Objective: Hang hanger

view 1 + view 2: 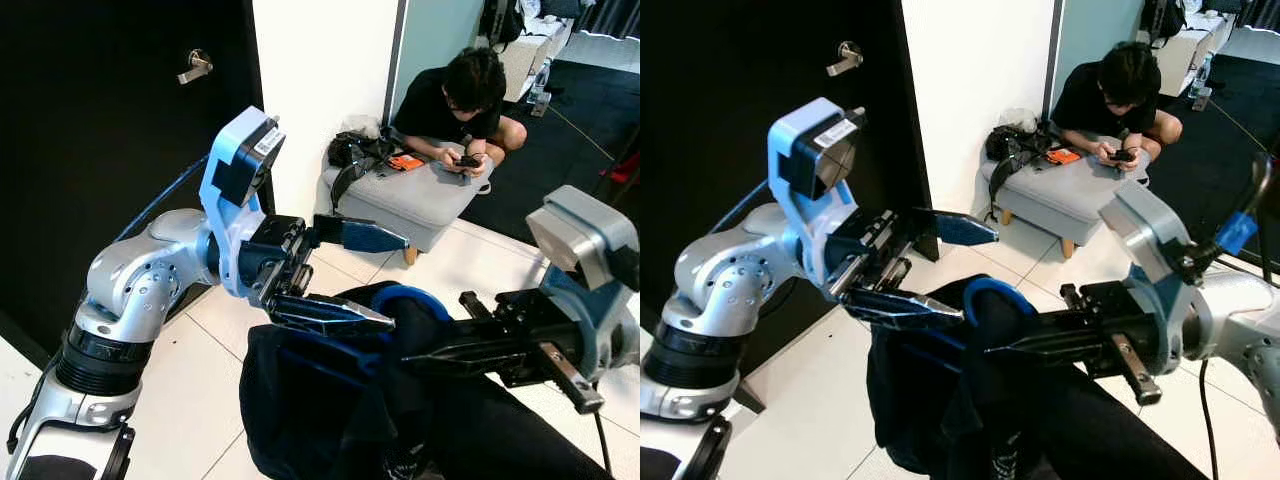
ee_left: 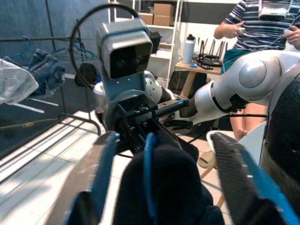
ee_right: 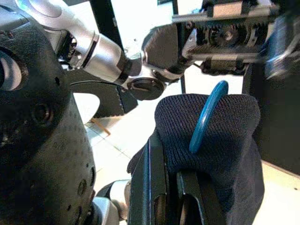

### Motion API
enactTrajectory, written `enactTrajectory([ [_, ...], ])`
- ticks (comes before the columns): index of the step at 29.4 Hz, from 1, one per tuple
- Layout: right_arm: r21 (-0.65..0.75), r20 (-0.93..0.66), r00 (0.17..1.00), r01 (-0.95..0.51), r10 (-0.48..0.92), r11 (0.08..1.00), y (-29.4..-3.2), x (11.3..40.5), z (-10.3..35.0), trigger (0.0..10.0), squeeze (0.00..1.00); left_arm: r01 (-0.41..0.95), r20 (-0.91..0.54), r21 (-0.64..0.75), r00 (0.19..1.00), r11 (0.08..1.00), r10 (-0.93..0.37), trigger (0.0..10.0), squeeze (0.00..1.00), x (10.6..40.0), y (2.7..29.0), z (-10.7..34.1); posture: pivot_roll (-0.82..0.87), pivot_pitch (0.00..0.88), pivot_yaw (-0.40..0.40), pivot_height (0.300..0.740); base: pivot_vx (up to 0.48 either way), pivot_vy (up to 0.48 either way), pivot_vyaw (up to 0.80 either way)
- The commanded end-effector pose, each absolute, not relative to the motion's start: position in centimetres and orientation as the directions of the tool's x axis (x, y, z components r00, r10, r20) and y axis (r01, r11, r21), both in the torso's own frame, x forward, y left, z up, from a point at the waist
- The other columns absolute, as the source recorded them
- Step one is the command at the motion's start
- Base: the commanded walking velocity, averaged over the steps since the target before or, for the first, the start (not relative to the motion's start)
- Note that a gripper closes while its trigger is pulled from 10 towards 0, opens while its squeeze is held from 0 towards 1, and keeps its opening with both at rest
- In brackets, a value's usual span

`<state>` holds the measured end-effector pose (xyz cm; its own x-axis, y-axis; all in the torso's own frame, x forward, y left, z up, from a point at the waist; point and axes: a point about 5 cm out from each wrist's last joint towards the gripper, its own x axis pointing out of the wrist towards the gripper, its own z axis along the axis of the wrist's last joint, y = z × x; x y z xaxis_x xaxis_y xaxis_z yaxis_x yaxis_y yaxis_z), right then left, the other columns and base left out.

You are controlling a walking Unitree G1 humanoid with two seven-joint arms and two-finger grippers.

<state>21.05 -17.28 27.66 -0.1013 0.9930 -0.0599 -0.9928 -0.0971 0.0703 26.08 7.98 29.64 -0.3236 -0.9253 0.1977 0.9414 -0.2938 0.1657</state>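
Spread wide, my left end effector (image 1: 345, 275) brackets the blue hanger (image 1: 410, 300) from the left, one finger above its hook and one below, clamping nothing; I judge it waits ready to take or steady the hook. That hanger carries a dark garment (image 1: 350, 410), which hangs down beneath the hook. Right of the hook, my right end effector (image 1: 450, 355) is clenched on the garment-covered hanger neck, keeping the hook upright for hanging. Beyond the hanger, a person (image 1: 455, 100) crouches at a grey ottoman (image 1: 420, 200).
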Motion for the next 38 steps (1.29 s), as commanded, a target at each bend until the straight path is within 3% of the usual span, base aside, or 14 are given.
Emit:
enactTrajectory([
  [1,0.035,-0.051,-0.12,-0.992,0.991,-0.119,-16.8,21.1,28.0,0.0,0.0,0.94,0.179,0.16,-0.329,-0.303,-0.927,2.8,0.0,25.8,7.7,29.2,0.02,0.04,0.037,0.74,0.0,0.0,0.0],
  [3,0.031,-0.047,-0.121,-0.992,0.991,-0.12,-16.6,21.2,28.1,0.0,0.0,0.94,0.176,0.157,-0.329,-0.303,-0.928,2.3,0.0,25.8,7.6,29.1,0.02,0.04,0.037,0.74,0.0,0.0,0.0],
  [4,0.026,-0.044,-0.122,-0.992,0.992,-0.121,-16.6,21.2,28.1,0.0,0.0,0.94,0.172,0.152,-0.33,-0.306,-0.928,0.0,0.0,25.8,7.6,29.1,0.02,0.04,0.037,0.74,0.0,0.0,0.0],
  [11,0.016,-0.037,-0.122,-0.992,0.992,-0.121,-16.4,21.4,28.3,0.0,0.0,0.941,0.16,0.142,-0.329,-0.308,-0.931,0.0,0.0,25.8,7.5,28.8,0.02,0.041,0.039,0.74,0.0,0.0,0.0],
  [12,0.014,-0.036,-0.123,-0.992,0.992,-0.122,-16.3,21.5,28.3,0.0,0.0,0.942,0.155,0.144,-0.323,-0.302,-0.934,9.7,0.0,25.9,7.4,28.7,0.02,0.041,0.04,0.74,0.0,0.0,0.0],
  [23,0.006,-0.03,-0.131,-0.991,0.991,-0.131,-16.0,21.6,28.4,0.0,0.0,0.939,0.157,0.151,-0.33,-0.308,-0.931,10.0,0.0,25.7,7.1,28.7,0.02,0.042,0.039,0.74,0.0,0.0,0.0],
  [24,0.005,-0.03,-0.131,-0.991,0.991,-0.131,-16.0,21.7,28.4,0.0,0.0,0.937,0.168,0.149,-0.339,-0.316,-0.926,6.9,0.0,25.7,7.1,28.8,0.02,0.042,0.039,0.74,0.0,0.0,0.0],
  [28,0.005,-0.03,-0.131,-0.991,0.991,-0.131,-16.0,21.7,28.4,0.0,0.0,0.936,0.175,0.148,-0.344,-0.321,-0.923,6.9,0.0,25.6,7.1,28.9,0.02,0.042,0.039,0.74,0.0,0.0,0.0],
  [29,0.005,-0.029,-0.132,-0.991,0.991,-0.132,-16.0,21.7,28.4,0.0,0.0,0.935,0.189,0.147,-0.346,-0.322,-0.919,0.0,0.0,25.6,7.1,29.0,0.02,0.043,0.039,0.74,0.0,0.0,0.0],
  [38,0.011,-0.036,-0.136,-0.991,0.99,-0.135,-15.8,21.7,28.2,0.0,0.0,0.937,0.232,0.159,-0.341,-0.311,-0.911,0.0,0.0,25.9,7.3,29.7,0.02,0.043,0.039,0.74,0.0,0.0,0.0],
])
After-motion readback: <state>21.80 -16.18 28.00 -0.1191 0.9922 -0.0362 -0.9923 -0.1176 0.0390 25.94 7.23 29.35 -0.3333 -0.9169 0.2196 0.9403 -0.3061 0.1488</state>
